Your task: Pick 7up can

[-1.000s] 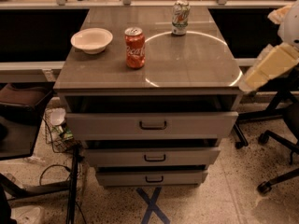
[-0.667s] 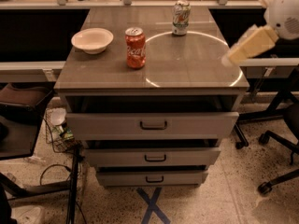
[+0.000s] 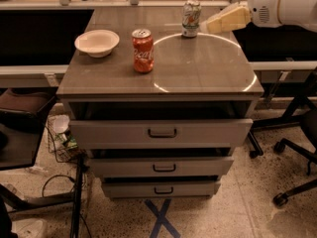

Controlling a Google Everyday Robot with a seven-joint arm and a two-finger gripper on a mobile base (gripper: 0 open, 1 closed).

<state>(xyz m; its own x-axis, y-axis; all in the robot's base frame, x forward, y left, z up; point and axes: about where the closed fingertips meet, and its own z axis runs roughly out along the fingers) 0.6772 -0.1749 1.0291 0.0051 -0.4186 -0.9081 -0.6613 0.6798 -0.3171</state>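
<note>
The 7up can [image 3: 191,18], pale silvery with green lettering and a silver top, stands upright at the back of the grey cabinet top [image 3: 198,78], somewhat right of centre. My gripper [image 3: 212,25] comes in from the upper right on a white arm [image 3: 282,5]. Its cream tip is just to the right of the can, at about the can's lower half, close to it. I cannot tell whether it touches the can.
A red cola can [image 3: 142,50] stands left of centre and a white bowl [image 3: 97,42] sits at the far left of the top. Three drawers [image 3: 161,133] stand partly pulled out below. Office chair bases [image 3: 292,157] are on the floor at the right.
My arm has moved up and to the left, from beside the cabinet's right front edge to just right of the 7up can. The cans and bowl have not moved.
</note>
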